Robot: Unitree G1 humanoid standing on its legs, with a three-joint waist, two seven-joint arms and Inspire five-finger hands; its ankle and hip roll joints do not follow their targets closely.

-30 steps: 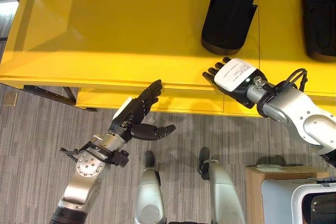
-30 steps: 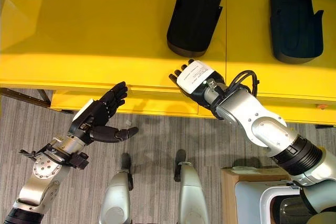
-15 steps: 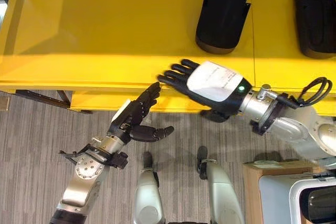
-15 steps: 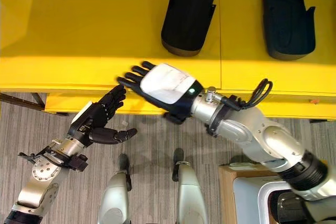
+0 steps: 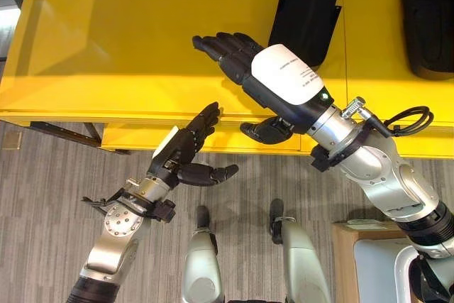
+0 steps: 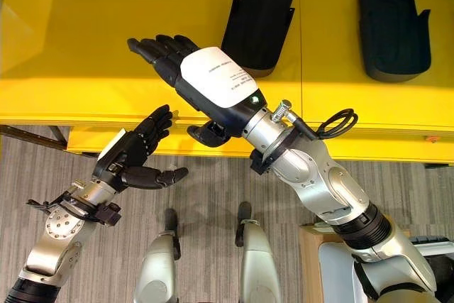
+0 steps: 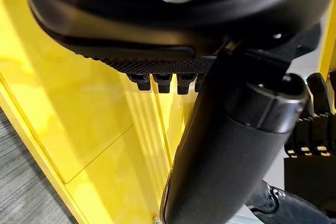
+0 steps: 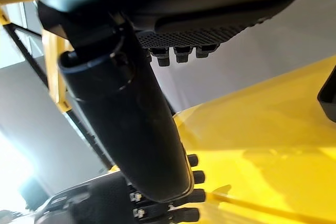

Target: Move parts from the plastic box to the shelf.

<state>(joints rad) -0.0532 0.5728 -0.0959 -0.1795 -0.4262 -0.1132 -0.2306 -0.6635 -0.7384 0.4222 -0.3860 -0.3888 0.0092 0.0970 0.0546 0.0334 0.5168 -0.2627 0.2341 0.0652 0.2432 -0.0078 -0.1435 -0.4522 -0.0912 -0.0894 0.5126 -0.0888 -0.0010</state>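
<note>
Two black moulded parts lie on the yellow shelf (image 5: 142, 33), one (image 5: 306, 12) near the middle and one (image 5: 428, 19) at the far right. My right hand (image 5: 284, 79) hovers over the shelf just left of the middle part, open with fingers straight and nothing in it. In the right wrist view its thumb (image 8: 131, 129) is stretched out with no part by it. My left hand (image 5: 186, 148) is open and empty at the shelf's front edge, with its fingers (image 7: 163, 82) straight in the left wrist view.
A pale plastic box (image 5: 372, 267) on a wooden stand (image 5: 347, 235) peeks in at the lower right, partly hidden by my right arm. Grey carpet floor lies below the shelf's front edge. The left half of the shelf is bare.
My right hand has swung left and up, from the shelf's front edge below the middle part to above the shelf. The left hand has barely moved.
</note>
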